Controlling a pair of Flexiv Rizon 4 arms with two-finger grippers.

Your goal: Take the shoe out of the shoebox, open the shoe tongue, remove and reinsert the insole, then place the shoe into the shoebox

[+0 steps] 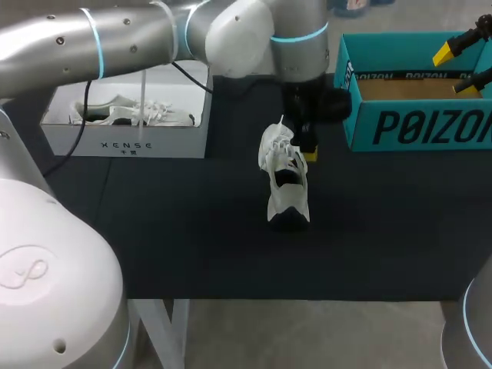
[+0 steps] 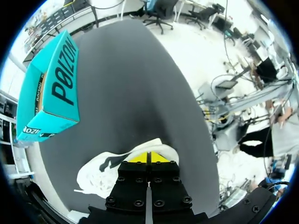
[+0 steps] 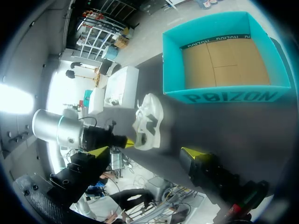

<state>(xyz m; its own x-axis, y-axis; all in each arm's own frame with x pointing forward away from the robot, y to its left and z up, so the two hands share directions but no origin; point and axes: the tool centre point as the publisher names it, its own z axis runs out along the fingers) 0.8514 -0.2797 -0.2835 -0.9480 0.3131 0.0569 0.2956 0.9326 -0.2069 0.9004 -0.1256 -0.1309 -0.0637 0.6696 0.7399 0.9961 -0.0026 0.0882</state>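
Nearest the head camera: the white shoulder housing of the left arm [image 1: 46, 277], low at the near-left corner. From there, extends over the white box [image 1: 127, 142] and past the middle of the table [image 1: 192, 246], wrist turned straight down. Ends in the left gripper [image 1: 308, 154], yellow tips pressed together at the shoe [image 1: 286, 181]. Whether they have hold of it, and by which part, cannot be made out, nor whether the shoe rests on the dark tabletop. Its dark opening shows toward the head camera. Probably kept so to keep the mouth reachable for the tongue and insole steps. Stands out of any box, near the middle of the table.

Well apart, at the far-right corner: the teal shoebox [image 1: 415, 127], cardboard floor bare, likely kept ready for the shoe's return. Above its open top, the right gripper [image 1: 455, 71], fingers spread wide with nothing between them, parked clear of the left arm's work. In the white box, a second shoe [image 1: 131, 114], untouched.
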